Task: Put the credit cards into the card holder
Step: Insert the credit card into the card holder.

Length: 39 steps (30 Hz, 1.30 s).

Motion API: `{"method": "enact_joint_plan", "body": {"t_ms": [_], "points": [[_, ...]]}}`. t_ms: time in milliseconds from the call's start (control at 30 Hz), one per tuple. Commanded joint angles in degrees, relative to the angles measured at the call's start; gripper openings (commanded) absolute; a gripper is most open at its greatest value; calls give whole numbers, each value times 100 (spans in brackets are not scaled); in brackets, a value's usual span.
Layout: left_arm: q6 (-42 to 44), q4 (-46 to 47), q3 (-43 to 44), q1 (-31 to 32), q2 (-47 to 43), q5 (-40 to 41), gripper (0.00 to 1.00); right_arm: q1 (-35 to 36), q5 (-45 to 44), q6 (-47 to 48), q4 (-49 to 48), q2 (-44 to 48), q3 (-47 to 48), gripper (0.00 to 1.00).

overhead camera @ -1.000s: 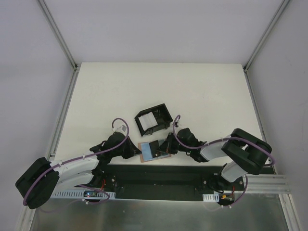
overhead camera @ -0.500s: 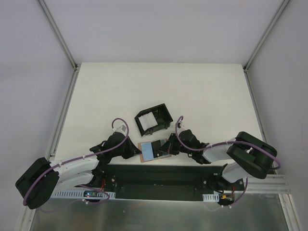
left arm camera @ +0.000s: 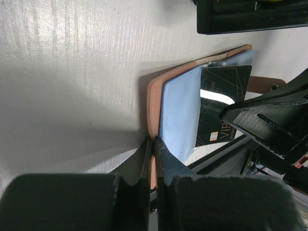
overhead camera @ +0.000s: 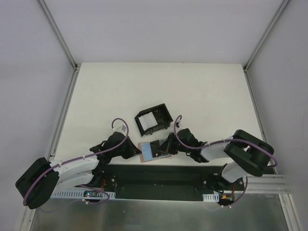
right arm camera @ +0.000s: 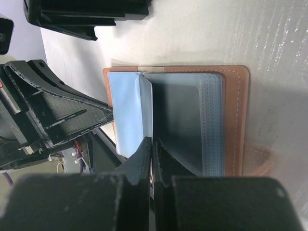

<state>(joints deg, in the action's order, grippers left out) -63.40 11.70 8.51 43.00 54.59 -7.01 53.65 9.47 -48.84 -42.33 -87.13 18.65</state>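
We read "VIP" on the dark card. Reaching in low and level, the left gripper pinches the wallet edge; opposite, the right gripper pinches the dark card.

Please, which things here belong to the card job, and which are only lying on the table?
Belong to the job: card holder, its light blue lining, dark card, left gripper, jaws shut on the holder's edge, right gripper.
Only lying about: black box frame with white pieces.
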Motion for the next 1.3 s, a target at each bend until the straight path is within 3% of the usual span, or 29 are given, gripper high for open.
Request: {"method": "enact_joint_plan", "body": {"t_ms": [0,333,833,1267], "points": [[29,-177,-87,-38,-10,33,0,32,10,-3,761,-129,94,0],[29,-177,-95,-38,-10,41,0,32,-438,120,998,504,-160,0],[38,-177,-69,-38,8,24,0,58,-33,156,998,-49,156,0],[21,-186,-87,-38,-1,15,0,76,-173,-20,1226,222,77,0]]}}
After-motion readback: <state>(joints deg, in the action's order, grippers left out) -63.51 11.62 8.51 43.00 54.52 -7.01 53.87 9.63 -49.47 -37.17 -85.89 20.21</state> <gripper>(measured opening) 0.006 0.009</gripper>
